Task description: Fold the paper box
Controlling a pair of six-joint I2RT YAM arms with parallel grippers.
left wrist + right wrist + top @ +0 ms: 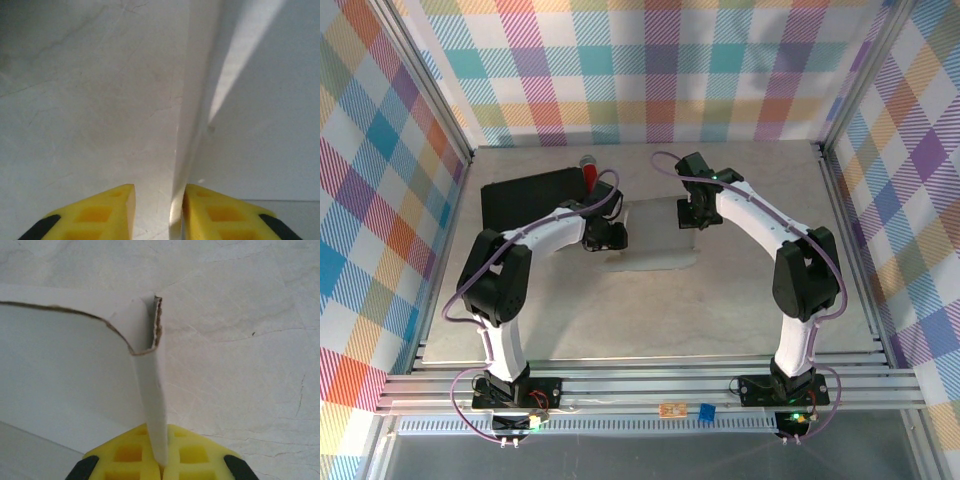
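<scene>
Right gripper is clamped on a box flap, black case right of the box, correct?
No. The right gripper is clamped on a flap of the paper box, but the black case lies left of the box; the top external view shows it.

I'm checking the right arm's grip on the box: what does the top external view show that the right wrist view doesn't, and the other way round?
Top external: the whole layout, with the white thin-cardboard paper box lying between the left gripper and right gripper, and a black rectangular case with a red cylinder at far left. Right wrist: the grip itself, yellow fingers shut on an upright curled flap with a raw brown edge. Both: the paper box on the pale marbled table.
</scene>
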